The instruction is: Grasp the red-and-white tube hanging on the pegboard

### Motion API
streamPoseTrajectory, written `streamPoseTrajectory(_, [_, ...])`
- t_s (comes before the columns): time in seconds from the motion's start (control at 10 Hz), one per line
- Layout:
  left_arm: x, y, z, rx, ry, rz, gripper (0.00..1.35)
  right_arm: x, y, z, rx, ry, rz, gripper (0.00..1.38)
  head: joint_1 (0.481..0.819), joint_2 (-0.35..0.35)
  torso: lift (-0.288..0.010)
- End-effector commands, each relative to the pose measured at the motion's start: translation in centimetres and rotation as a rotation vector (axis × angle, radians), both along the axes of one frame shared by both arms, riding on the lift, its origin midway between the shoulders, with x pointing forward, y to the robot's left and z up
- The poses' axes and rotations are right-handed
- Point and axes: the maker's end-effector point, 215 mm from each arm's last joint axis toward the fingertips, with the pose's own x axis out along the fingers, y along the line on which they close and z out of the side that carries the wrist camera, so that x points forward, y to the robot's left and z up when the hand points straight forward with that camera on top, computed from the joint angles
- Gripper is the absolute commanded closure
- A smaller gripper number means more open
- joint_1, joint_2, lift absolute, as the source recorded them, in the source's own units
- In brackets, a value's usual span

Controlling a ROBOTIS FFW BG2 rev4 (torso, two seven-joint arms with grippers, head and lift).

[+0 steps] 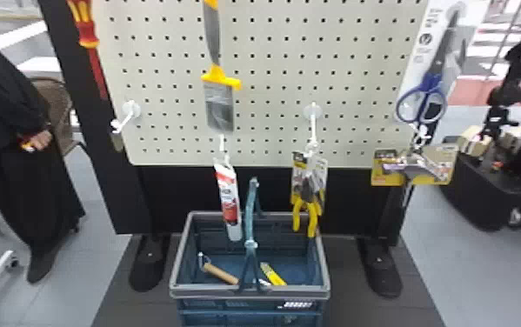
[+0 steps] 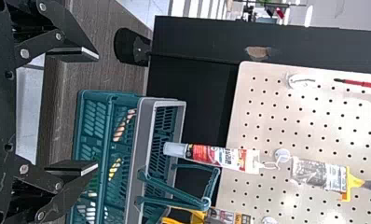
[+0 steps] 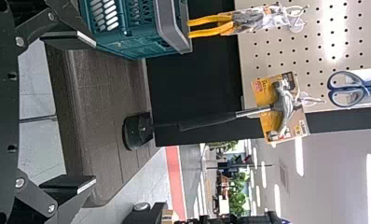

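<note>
While both arms sit well short of the display, the left gripper (image 2: 76, 111) has its two flat black fingers spread wide with nothing between them. The right gripper (image 3: 68, 112) is spread the same way, which I take as readiness for a grasp not yet begun.

Nearest on the floor mat stands the blue plastic basket with a grey rim (image 1: 211, 292), its handle raised. It sits directly under the hanging goods, probably to receive them. A short wooden-handled tool (image 1: 220, 274) and a flat yellow tool (image 1: 272, 274) lie on its bottom.

Above the basket's far left part hangs the red-and-white tube (image 1: 228, 202). A tab at its top catches on a white hook (image 1: 222, 141), so its body dangles cap-down, free on all sides, in front of the black panel below the board. In the left wrist view the tube (image 2: 216, 157) lies ahead within the span of that arm's fingers, so the left arm looks the better placed to close on it.

Just right of the tube hang yellow-handled pliers in a clear pack (image 1: 308, 191). Farther right is a carded metal tool (image 1: 411, 167).

Behind them rises the cream perforated pegboard (image 1: 272, 65). It carries a paintbrush with a yellow band (image 1: 218, 100) straight above the tube, blue-handled scissors (image 1: 422, 100) at far right and a red screwdriver (image 1: 89, 48) at far left.
</note>
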Motion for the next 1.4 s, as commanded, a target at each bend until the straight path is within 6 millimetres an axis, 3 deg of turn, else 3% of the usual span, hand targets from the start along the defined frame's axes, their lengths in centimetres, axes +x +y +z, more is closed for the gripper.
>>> streamPoseTrajectory(0.0, [0.0,0.0,-0.2,0.007,0.005,-0.009,0.45,0.0,0.0,0.3,0.000,0.004,0.002,0.26,0.549,0.000,-0.100])
streamPoseTrajectory(0.5, [0.1,-0.1,-0.1,0.015,0.002,-0.016,0.45,0.1,0.0,0.7,-0.001,0.003,0.002,0.26,0.549,0.000,-0.100])
streamPoseTrajectory(0.7, [1.2,-0.4,0.1,0.036,-0.007,-0.061,0.45,-0.1,0.0,0.6,0.001,0.008,0.002,0.26,0.549,0.000,-0.100])
streamPoseTrajectory(1.3, [9.9,1.1,1.5,0.146,-0.105,-0.193,0.45,-0.5,0.0,0.1,0.001,0.020,0.000,0.26,0.549,0.000,-0.100])
